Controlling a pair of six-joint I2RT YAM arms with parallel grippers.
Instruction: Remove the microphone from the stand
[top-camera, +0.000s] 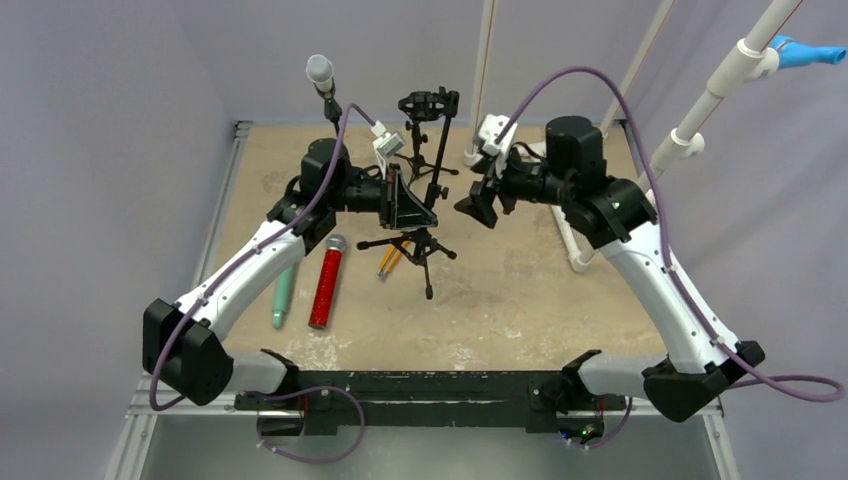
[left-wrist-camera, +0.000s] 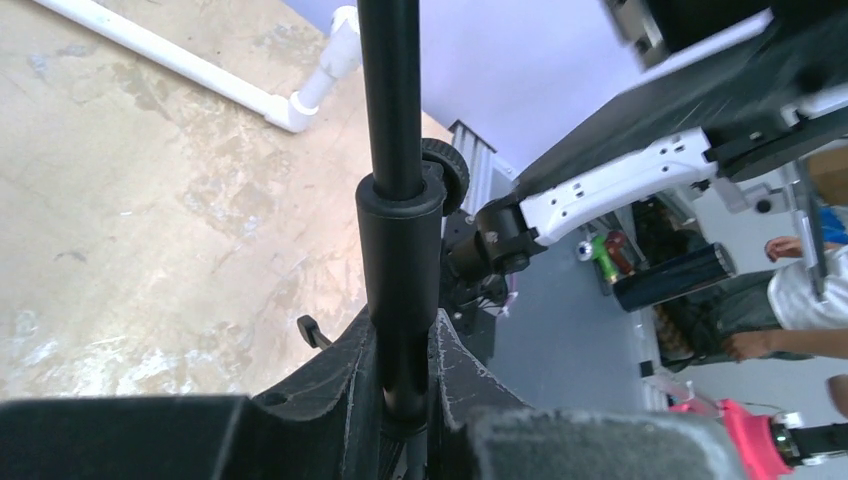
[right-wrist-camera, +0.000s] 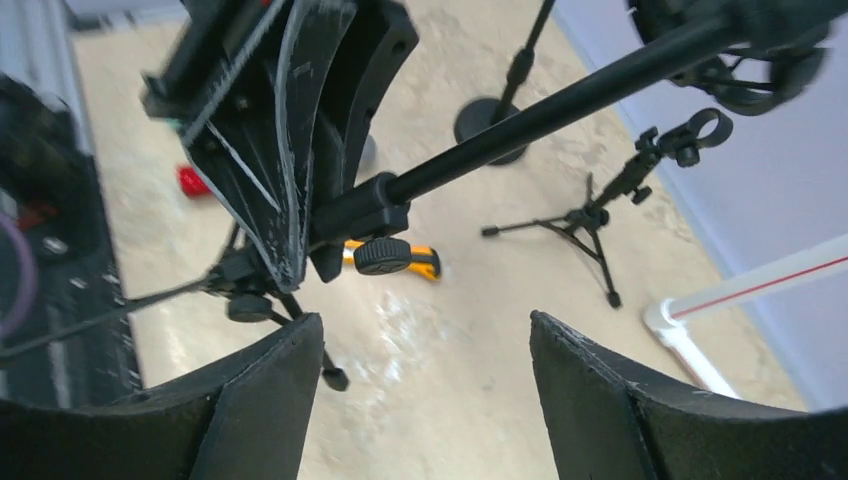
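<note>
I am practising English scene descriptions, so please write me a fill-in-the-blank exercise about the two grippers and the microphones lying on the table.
1. The left gripper is shut on the black ____ of the tripod microphone stand.
2. The right gripper is ____, with nothing between its fingers.
3. Beside the teal microphone on the table lies a ____ glittery microphone.
Missing words: pole; open; red.

Three microphones: a grey-headed microphone (top-camera: 319, 70) upright far left, plus a red microphone (top-camera: 326, 283) and a green microphone (top-camera: 283, 297) lying near left. Three black stands — shock-mount tripod (top-camera: 420, 245), small tripod (right-wrist-camera: 598, 215), round-base stand (right-wrist-camera: 490, 122). One orange object (top-camera: 390, 260).
</note>
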